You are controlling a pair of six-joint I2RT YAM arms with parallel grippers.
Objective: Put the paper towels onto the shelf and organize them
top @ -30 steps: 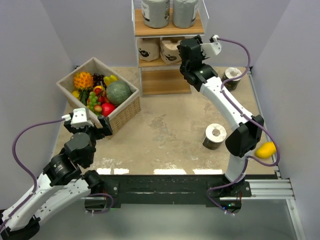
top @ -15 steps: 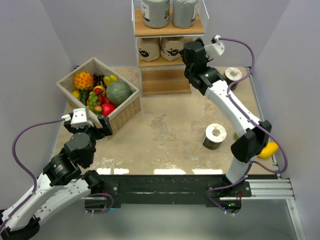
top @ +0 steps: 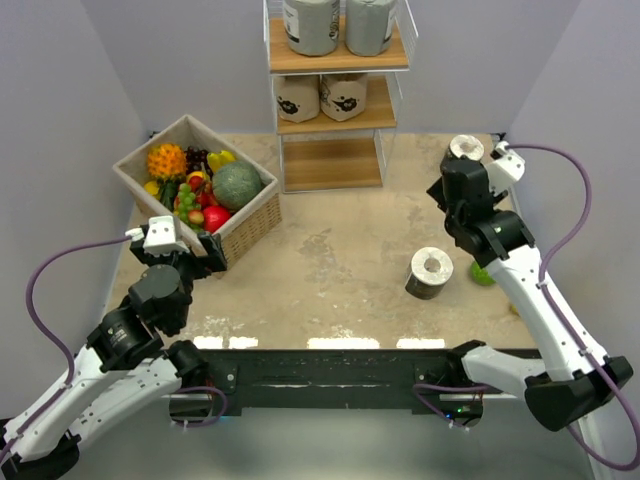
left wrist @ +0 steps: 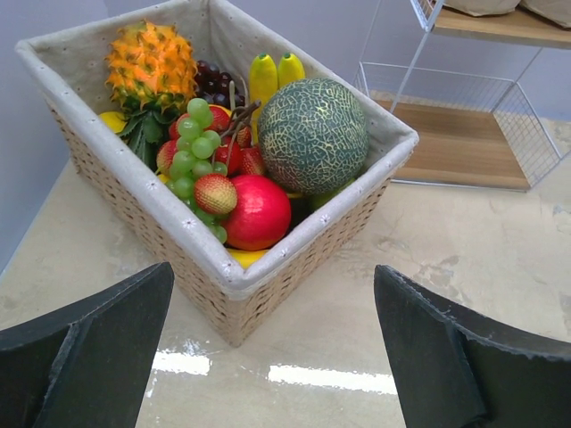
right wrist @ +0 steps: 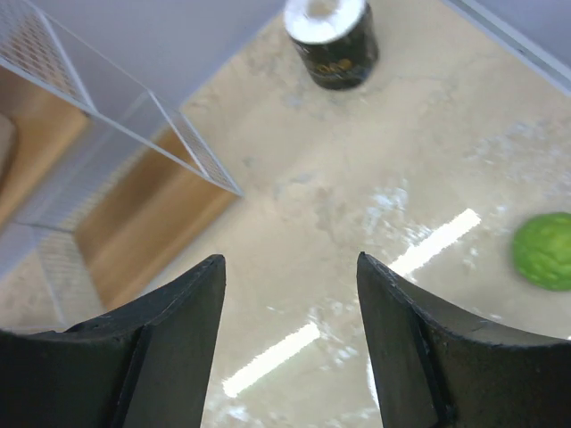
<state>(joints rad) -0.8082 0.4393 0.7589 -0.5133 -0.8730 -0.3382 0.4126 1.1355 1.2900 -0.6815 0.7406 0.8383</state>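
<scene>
4 paper towels (top: pixel 310 25) are placed on the shelf (top: pixel 332 165), 2 dark rolls (top: pixel 430 272) are left by the right edge of the table (top: pixel 330 260); left gripper (left wrist: pixel 272 272) and right gripper (right wrist: pixel 290 260) are spread, empty.

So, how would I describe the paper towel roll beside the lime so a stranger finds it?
Look at the right half of the table, in front of the three-tier shelf. A dark-wrapped paper towel roll with a pale top stands upright there, just left of the green lime. Its twin stands in the far right corner; this one is out in the open.
</scene>
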